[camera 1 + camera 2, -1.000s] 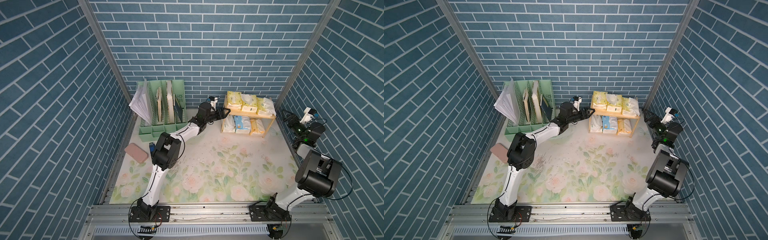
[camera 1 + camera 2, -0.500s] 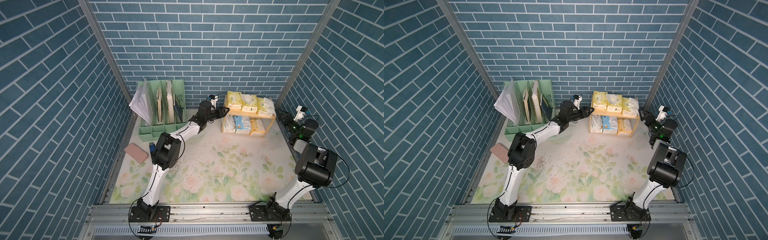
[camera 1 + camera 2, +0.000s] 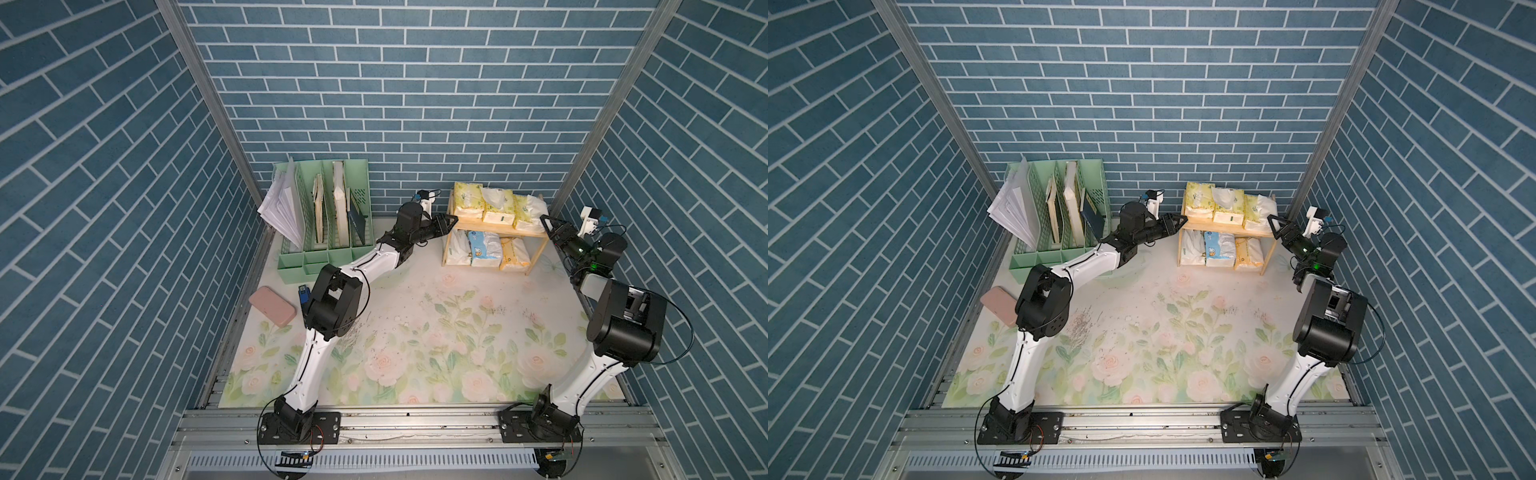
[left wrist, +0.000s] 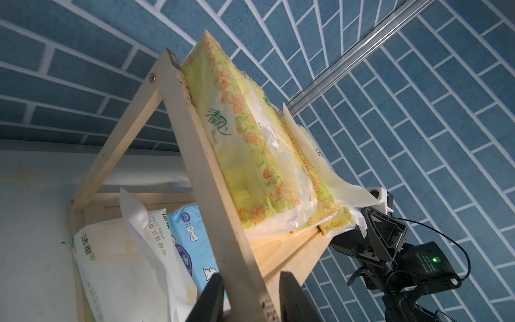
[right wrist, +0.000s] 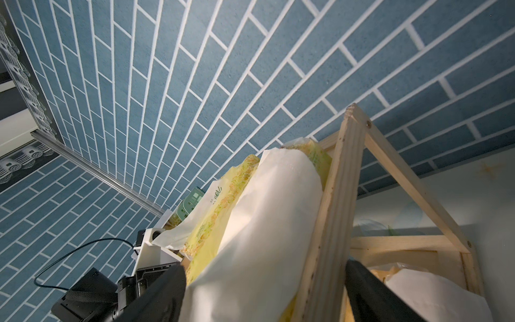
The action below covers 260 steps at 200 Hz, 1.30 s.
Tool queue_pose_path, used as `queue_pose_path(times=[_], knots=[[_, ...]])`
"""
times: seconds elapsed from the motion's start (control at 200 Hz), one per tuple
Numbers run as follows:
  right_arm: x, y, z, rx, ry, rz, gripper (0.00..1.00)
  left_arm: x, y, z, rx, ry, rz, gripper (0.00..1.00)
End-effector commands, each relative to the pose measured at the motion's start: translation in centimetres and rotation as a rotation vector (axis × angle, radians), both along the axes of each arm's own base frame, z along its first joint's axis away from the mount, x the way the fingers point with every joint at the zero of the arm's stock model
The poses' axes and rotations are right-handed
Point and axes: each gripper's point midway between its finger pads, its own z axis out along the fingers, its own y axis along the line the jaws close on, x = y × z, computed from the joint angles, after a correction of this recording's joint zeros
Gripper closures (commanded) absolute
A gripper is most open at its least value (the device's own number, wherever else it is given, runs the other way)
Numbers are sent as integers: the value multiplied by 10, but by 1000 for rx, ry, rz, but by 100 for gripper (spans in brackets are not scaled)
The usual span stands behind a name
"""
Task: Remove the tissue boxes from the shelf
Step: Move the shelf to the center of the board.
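The light wooden shelf (image 3: 494, 227) (image 3: 1225, 227) stands against the back wall. Three pale yellow tissue boxes (image 3: 496, 206) lie on its top board. A white one (image 3: 457, 249), a blue cartoon one (image 3: 484, 249) and an orange-yellow one (image 3: 514, 256) fill the lower tier. My left gripper (image 3: 451, 219) (image 4: 250, 295) is at the shelf's left end, its jaws shut on the top board's edge (image 4: 239, 251). My right gripper (image 3: 546, 221) (image 5: 264, 292) is open at the shelf's right end. Its fingers straddle the side rail (image 5: 331, 223) and a white tissue sheet (image 5: 264, 223).
A mint-green file organizer (image 3: 328, 249) with papers and books stands at the back left, close behind my left arm. A pink case (image 3: 272, 306) and a small blue item (image 3: 304, 293) lie at the left edge. Brick walls close in on three sides.
My left jaws have narrowed onto the shelf's left end. My right arm has swung in from the right wall to the shelf's right end.
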Motion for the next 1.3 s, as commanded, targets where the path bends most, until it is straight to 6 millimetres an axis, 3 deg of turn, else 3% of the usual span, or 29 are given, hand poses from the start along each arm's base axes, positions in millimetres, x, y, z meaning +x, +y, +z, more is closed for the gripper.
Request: queue_pose_path(times=[0.0,0.45,0.915,1.15,1.295], knots=[[-1,29,20,-17,-54,101,7,-15,0,4,25,-21,-24,65],[-11,99,14,-77,-29,240,9,-36,49,4,98,-26,80,65],[-60,184,20,-127,-49,348,9,-60,134,-4,198,8,224,61],[-80,218,18,-146,-49,368,9,-70,184,-13,233,37,329,59],[-87,232,12,-154,-40,388,9,-77,205,-12,255,39,368,54]])
